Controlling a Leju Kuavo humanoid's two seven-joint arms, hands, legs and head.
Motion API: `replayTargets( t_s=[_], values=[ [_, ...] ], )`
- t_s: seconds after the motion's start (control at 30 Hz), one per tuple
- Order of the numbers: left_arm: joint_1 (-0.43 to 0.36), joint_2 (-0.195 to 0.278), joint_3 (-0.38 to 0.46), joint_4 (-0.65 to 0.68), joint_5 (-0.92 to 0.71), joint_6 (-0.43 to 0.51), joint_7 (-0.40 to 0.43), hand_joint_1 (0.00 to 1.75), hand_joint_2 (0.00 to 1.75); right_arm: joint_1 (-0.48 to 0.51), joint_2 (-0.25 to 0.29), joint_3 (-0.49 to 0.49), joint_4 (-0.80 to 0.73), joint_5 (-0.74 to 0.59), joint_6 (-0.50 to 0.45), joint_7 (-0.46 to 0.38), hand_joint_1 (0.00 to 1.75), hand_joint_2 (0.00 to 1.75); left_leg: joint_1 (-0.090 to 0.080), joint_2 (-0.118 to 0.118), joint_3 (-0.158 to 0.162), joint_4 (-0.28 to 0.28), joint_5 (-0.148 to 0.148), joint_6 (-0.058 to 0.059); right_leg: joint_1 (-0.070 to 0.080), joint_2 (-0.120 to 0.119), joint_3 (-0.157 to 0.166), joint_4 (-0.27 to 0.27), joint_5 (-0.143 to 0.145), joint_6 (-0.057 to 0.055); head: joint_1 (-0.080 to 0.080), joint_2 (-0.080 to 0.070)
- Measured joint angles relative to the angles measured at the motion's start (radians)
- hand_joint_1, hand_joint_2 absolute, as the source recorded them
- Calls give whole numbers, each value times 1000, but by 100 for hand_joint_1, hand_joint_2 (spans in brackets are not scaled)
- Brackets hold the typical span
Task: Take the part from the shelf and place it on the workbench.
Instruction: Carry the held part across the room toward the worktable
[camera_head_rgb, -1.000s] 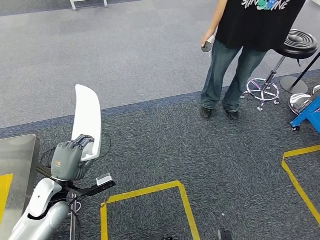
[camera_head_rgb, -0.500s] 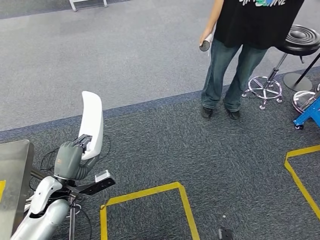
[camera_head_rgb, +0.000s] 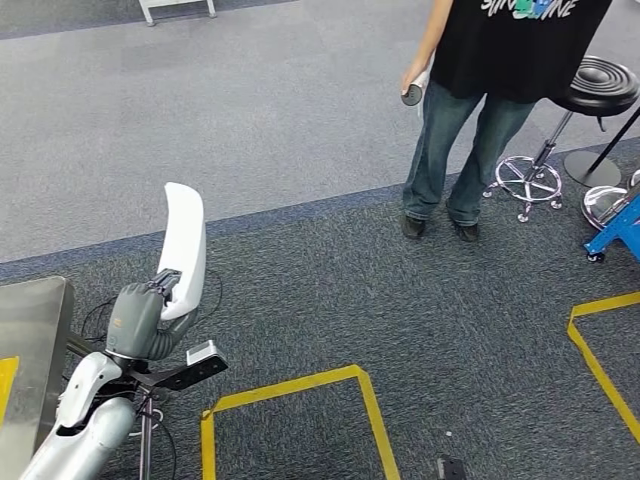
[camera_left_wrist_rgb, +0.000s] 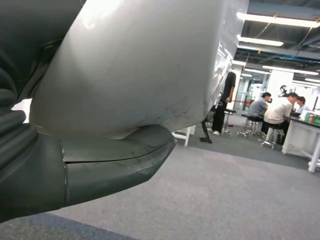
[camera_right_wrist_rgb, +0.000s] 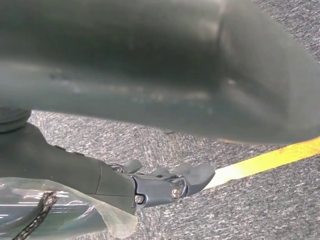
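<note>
One person (camera_head_rgb: 483, 90) in a black shirt and jeans stands well ahead on the grey carpet, holding a small cylinder, with a black stool (camera_head_rgb: 596, 90) just beside them and a blue frame (camera_head_rgb: 615, 228) near the right edge. Yellow floor tape (camera_head_rgb: 302, 385) marks a box on the dark carpet just in front of the robot, and another corner of tape lies off to the right. At the far left sits the metal workbench (camera_head_rgb: 30, 330), its corner close beside the left arm. The left hand (camera_head_rgb: 140, 320) grips the white curved part (camera_head_rgb: 183, 245) by its lower end, so the part stands upright above the fingers, off the bench and over the carpet. In the right wrist view the right hand (camera_right_wrist_rgb: 166, 182) hangs over the carpet, fingers loosely extended and holding nothing.
</note>
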Motion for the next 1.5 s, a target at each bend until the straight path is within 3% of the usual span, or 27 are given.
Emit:
replayTargets(
  t_s=[1.5],
  values=[
    [-5,-9,0,0,-62,11,37,175,175,0,0,-16,0,15,-3,6,0,0,-2,0,0,2,-1,2,-1,0,1,-1,0,0,0,0]
  ],
)
